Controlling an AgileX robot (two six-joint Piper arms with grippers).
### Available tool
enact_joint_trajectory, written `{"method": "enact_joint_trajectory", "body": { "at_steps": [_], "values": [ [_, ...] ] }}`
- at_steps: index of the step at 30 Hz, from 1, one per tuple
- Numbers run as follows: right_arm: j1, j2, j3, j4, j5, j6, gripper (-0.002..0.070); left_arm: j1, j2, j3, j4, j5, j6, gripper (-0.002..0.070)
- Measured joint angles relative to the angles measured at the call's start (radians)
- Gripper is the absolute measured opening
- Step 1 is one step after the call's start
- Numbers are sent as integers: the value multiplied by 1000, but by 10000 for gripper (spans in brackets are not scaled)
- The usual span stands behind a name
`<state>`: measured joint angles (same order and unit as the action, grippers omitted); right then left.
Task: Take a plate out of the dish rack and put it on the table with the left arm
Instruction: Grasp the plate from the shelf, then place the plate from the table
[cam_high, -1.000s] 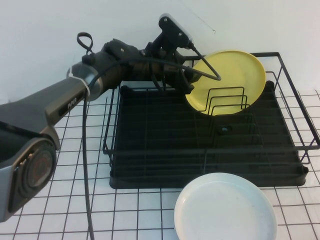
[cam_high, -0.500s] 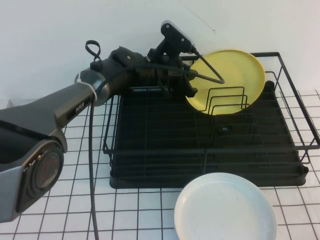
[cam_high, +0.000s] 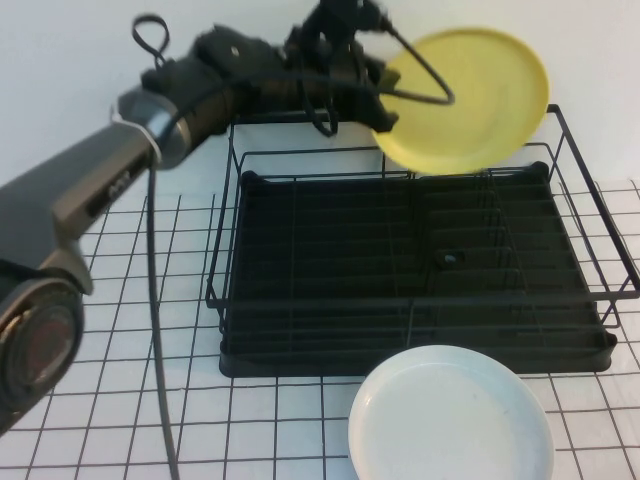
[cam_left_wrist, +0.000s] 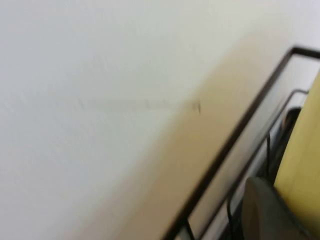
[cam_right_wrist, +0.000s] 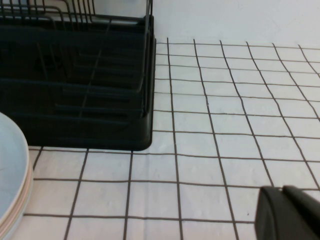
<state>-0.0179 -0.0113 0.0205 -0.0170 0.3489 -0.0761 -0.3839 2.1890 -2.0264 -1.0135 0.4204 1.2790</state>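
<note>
The yellow plate (cam_high: 470, 95) hangs tilted in the air above the back rim of the black dish rack (cam_high: 400, 358), clear of the wire dividers. My left gripper (cam_high: 384, 102) is shut on the plate's left edge, the left arm (cam_high: 110, 180) reaching in from the left. In the left wrist view one finger (cam_left_wrist: 262, 210) presses against the yellow plate (cam_left_wrist: 305, 150), with the rack's top wire (cam_left_wrist: 240, 135) beside it. My right gripper (cam_right_wrist: 287, 212) is shut and empty, low over the table (cam_right_wrist: 210, 150); it does not show in the high view.
A white round plate (cam_high: 450, 415) lies on the gridded table (cam_high: 150, 330) in front of the rack; it also shows in the right wrist view (cam_right_wrist: 10, 175). The rack (cam_right_wrist: 75, 75) stands left of the right gripper. A white wall runs behind the rack.
My left gripper has lifted the yellow plate up out of the rack's dividers; it now hangs above the back rim. The arm has risen with it.
</note>
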Motion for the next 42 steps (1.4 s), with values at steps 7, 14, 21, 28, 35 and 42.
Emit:
{"method": "enact_joint_trajectory", "body": {
  "at_steps": [7, 14, 21, 28, 35, 42],
  "values": [
    [0, 0, 0, 0, 0, 0, -3, 0, -112, -7, 209, 18, -181, 46],
    [0, 0, 0, 0, 0, 0, -3, 0, -273, -7, 576, 187, -584, 46],
    [0, 0, 0, 0, 0, 0, -3, 0, -456, -9, 744, 438, -845, 45],
    [0, 0, 0, 0, 0, 0, -3, 0, -524, -12, 723, 662, -966, 45],
    [0, 0, 0, 0, 0, 0, -3, 0, -619, 199, 644, 649, -935, 45],
    [0, 0, 0, 0, 0, 0, -3, 0, -803, 654, 433, 450, -854, 45]
  ]
}}
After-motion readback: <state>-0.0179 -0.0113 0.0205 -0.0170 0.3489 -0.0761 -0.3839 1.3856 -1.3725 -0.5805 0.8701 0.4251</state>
